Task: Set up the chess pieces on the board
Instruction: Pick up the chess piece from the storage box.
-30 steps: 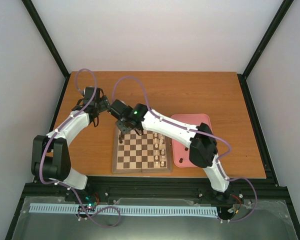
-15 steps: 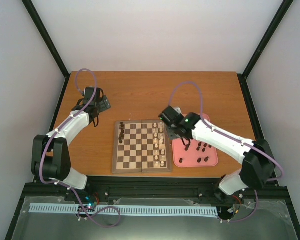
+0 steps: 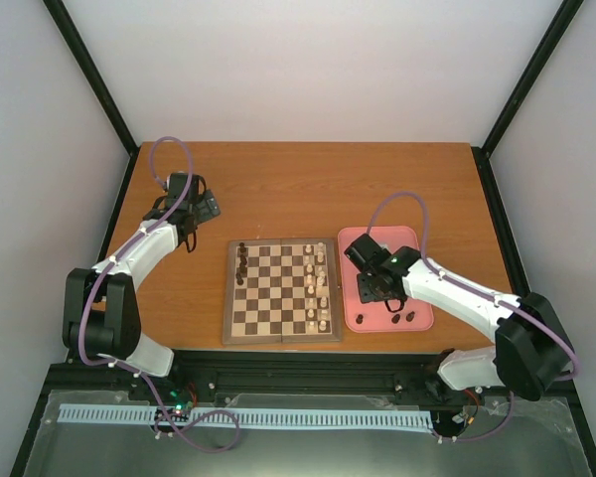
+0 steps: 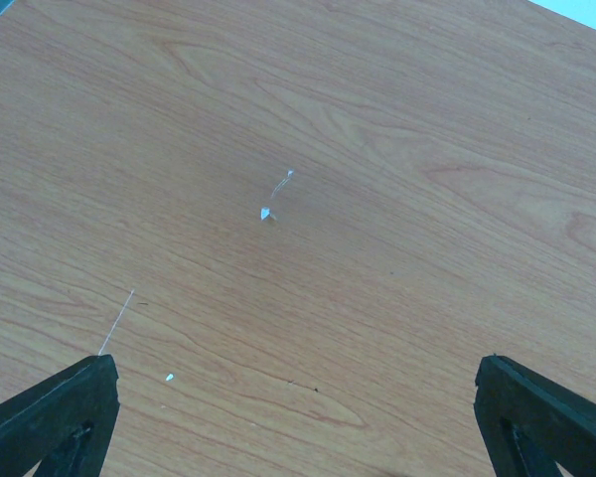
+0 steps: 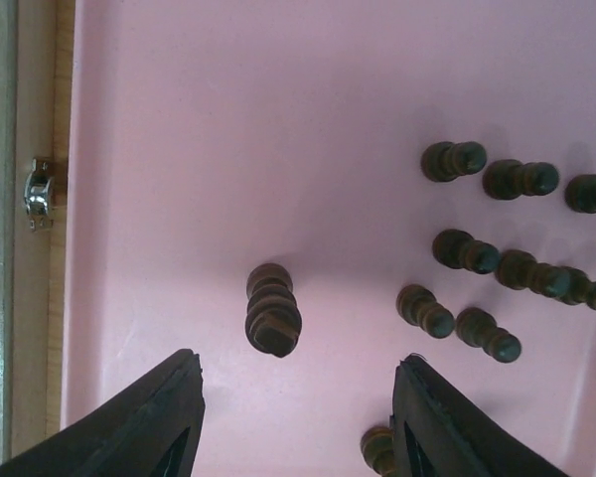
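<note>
The board (image 3: 282,339) lies in the middle of the table. A few dark chess pieces (image 3: 241,264) stand in its left column, at the far end. More dark pieces (image 3: 395,319) sit in the pink tray (image 3: 382,231) to its right. My right gripper (image 3: 370,289) hovers low over that tray. In the right wrist view it (image 5: 298,422) is open and holds nothing. One dark piece (image 5: 273,310) stands upright just ahead of the gap between the fingers. Several others (image 5: 467,253) stand to the right. My left gripper (image 3: 207,207) is open over bare table (image 4: 298,248).
Cream pieces (image 3: 321,288) fill the board's two right columns, next to the tray. The board's edge with a metal clasp (image 5: 40,194) shows left of the tray wall. Black frame rails run along the table's sides.
My right arm has swung from the board's far left corner across to the pink tray and dropped over it. Its jaws have widened. The left arm has not moved.
</note>
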Controlling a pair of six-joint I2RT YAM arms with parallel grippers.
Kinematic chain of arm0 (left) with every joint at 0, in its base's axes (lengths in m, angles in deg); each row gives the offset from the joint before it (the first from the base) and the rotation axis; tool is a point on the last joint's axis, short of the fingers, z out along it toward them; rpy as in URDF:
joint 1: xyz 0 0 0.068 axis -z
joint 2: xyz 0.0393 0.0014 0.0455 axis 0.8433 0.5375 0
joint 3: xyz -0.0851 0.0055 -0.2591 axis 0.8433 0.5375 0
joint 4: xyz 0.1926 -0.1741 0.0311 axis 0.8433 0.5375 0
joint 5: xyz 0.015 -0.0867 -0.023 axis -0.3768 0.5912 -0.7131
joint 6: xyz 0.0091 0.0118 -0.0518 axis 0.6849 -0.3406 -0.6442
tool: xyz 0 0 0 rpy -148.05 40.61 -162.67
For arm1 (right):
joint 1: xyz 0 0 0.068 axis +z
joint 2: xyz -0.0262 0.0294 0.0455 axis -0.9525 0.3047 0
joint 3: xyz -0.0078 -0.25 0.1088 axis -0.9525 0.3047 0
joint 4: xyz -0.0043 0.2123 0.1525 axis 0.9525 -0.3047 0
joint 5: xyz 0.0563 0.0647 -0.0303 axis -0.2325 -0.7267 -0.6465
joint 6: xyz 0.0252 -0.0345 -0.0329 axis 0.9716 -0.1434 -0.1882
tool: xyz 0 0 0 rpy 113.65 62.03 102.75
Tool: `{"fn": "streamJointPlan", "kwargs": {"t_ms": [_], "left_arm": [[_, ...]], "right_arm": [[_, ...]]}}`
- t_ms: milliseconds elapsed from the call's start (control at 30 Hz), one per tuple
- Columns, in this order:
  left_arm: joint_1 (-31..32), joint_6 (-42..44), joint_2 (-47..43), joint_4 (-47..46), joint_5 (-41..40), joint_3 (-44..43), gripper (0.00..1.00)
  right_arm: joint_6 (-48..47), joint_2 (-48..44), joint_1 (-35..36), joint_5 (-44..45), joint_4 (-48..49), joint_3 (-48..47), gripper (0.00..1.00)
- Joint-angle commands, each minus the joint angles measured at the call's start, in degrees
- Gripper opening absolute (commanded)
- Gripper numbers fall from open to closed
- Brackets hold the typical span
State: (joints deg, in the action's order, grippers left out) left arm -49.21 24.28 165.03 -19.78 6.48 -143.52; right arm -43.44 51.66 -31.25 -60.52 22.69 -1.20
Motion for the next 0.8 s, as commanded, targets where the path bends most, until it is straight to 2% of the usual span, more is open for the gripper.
{"fn": "streamJointPlan", "kwargs": {"t_ms": [0,400,767], "left_arm": [[0.34,0.63,0.42,0.07,-0.38,-2.51,1.0],[0.36,0.61,0.77,0.05,-0.71,-2.54,1.0],[0.43,0.56,1.01,0.04,-0.82,-2.48,1.0]], "right_arm": [[-0.57,0.57,-1.51,-3.06,4.93,1.83,0.53],[-3.56,5.7,-5.33,-4.95,9.73,2.78,0.43],[-3.32,6.01,-5.46,-5.66,9.44,3.29,0.17]]}}
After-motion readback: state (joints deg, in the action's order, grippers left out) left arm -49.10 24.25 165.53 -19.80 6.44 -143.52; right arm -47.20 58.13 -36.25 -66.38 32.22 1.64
